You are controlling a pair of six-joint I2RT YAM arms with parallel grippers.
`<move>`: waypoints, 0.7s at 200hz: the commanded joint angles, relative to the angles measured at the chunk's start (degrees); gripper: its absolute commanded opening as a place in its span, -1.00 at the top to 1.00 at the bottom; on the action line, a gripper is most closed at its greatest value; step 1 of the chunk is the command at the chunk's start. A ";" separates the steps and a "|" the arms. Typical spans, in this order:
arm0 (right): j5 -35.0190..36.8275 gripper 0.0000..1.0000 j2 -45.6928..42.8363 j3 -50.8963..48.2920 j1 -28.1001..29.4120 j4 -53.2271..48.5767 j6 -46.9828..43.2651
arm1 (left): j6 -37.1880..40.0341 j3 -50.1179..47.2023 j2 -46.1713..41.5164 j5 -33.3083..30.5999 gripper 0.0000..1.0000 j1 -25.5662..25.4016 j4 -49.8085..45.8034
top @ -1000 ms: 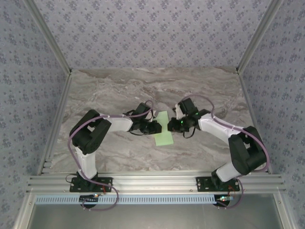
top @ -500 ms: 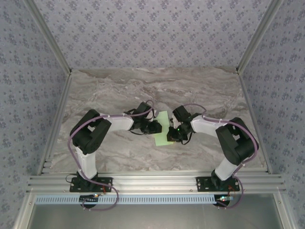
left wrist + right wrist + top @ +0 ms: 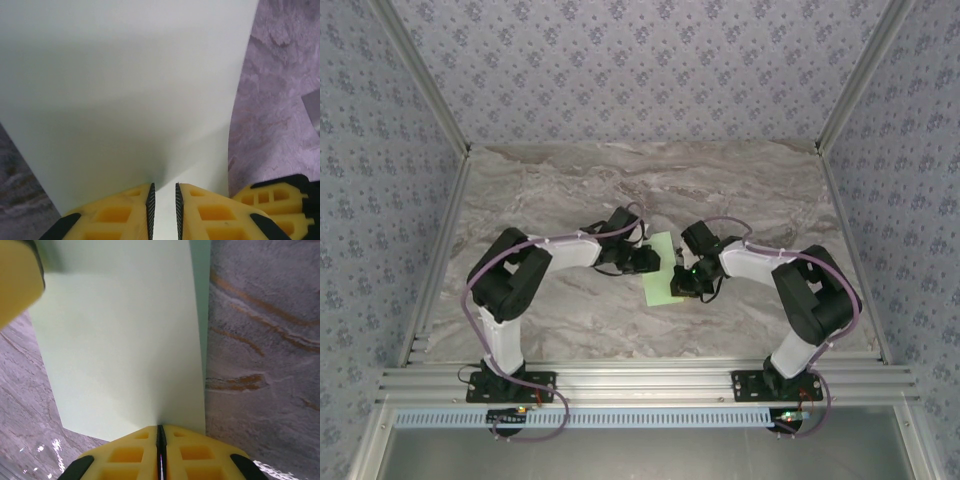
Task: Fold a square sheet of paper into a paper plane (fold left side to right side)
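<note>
The square sheet of paper [image 3: 661,274] lies mid-table as a narrow pale green strip, one half doubled over the other. My right gripper [image 3: 680,281] sits at its right edge and, in the right wrist view, my right gripper [image 3: 160,428] is shut on the sheet [image 3: 125,340]. My left gripper [image 3: 649,260] is at the sheet's left edge. In the left wrist view my left gripper [image 3: 164,186] stands slightly open, with the paper [image 3: 125,90] showing in the narrow gap and curving up ahead of the jaws.
The grey marble table [image 3: 570,190] is bounded by patterned walls at the back and sides and a metal rail [image 3: 640,380] at the near edge. A yellow finger of the other gripper [image 3: 280,197] shows at the left wrist view's lower right.
The right arm has folded its elbow in and brought its gripper down to the sheet's right edge. The left gripper has shifted slightly toward the back. The visible strip looks about the same length.
</note>
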 commanded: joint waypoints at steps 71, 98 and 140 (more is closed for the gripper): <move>8.40 0.76 2.98 -1.93 0.31 -8.31 -2.60 | 4.59 5.12 5.16 -4.92 0.63 3.61 -3.08; 7.63 0.76 2.58 -2.80 0.29 -7.63 -2.50 | 5.41 6.63 6.58 -6.22 0.63 5.05 -3.62; 6.93 0.76 1.79 -4.15 0.29 -6.53 -1.85 | 6.13 7.69 8.26 -6.81 0.63 8.17 -1.84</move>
